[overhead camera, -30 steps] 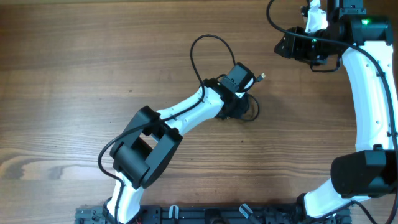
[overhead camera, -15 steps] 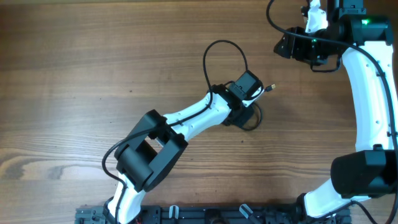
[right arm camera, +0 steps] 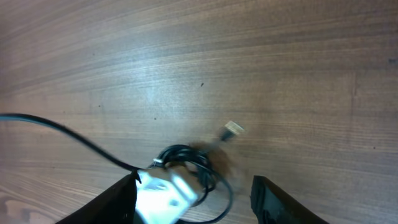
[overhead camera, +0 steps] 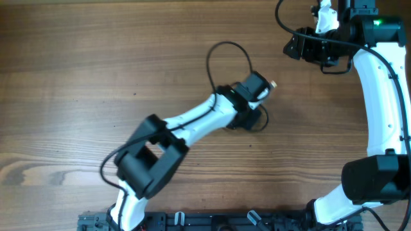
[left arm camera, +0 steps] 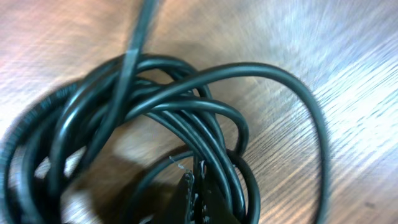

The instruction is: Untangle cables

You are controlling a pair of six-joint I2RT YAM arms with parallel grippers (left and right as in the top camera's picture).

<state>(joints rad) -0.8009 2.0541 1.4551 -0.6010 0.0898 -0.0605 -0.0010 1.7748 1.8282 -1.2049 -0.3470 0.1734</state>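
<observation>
Left gripper [left arm camera: 193, 196] is pinched fully together, its dark fingertips buried among the strands of the cables [left arm camera: 180, 109] and gripping them. The cables are thin, glossy black cords. Most of them are wound into a tight knot [overhead camera: 258, 119] that lies a little right of the bench's [overhead camera: 77, 77] middle, directly under that gripper. One small loop sticks out of the knot on its right, near side. A short tail ends in a small pale plug [overhead camera: 273, 83] that points toward the far right corner. Near that corner, well apart from the cables, the right gripper [overhead camera: 291, 49] hangs with its fingers spread and nothing between them.
</observation>
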